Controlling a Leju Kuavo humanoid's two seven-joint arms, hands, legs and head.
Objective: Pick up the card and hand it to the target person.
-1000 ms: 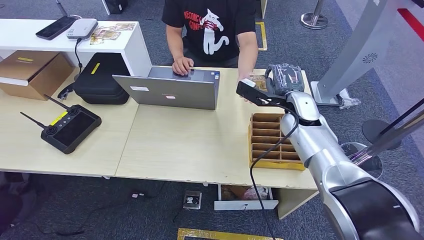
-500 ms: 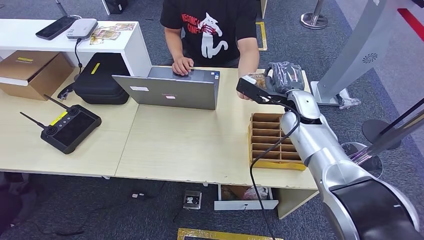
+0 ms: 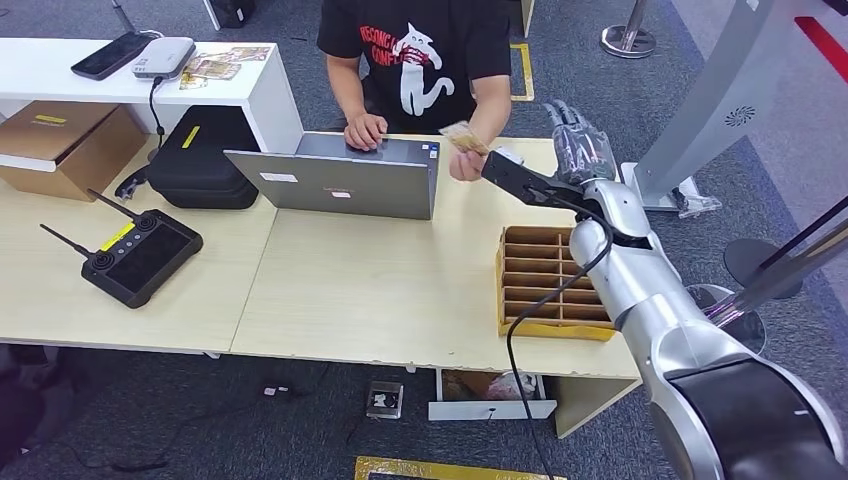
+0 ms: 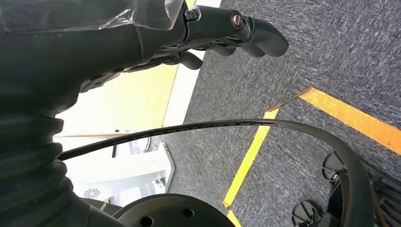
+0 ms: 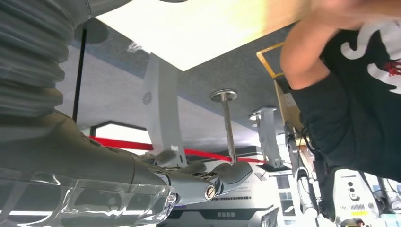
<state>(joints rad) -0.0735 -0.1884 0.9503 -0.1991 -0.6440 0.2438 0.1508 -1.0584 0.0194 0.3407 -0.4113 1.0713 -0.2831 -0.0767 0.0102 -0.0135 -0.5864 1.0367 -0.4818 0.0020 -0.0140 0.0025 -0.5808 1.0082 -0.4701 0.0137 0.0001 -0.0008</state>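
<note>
Across the pale desk [image 3: 380,290], the card [image 3: 463,136] has passed from the right hand [image 3: 578,150] (fingers now spread, holding nothing) to the person's hand [image 3: 466,164], so the handover looks done.

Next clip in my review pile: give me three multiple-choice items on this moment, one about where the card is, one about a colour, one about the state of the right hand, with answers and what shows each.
1. Where is the card?
A. In the divided box
B. In the person's hand
C. On the laptop

2. What colour is the person's T-shirt?
A. Black
B. White
C. Yellow

3. What is the state of the robot's right hand?
A. Gripping the card
B. Pressing the table
C. Fingers extended, holding nothing

Answers:
1 B: the person's hand holds the card up above the table, apart from the robot's hand.
2 A: the shirt is black with a white cat print.
3 C: the head view shows the fingers straight and raised, with nothing between them.
</note>
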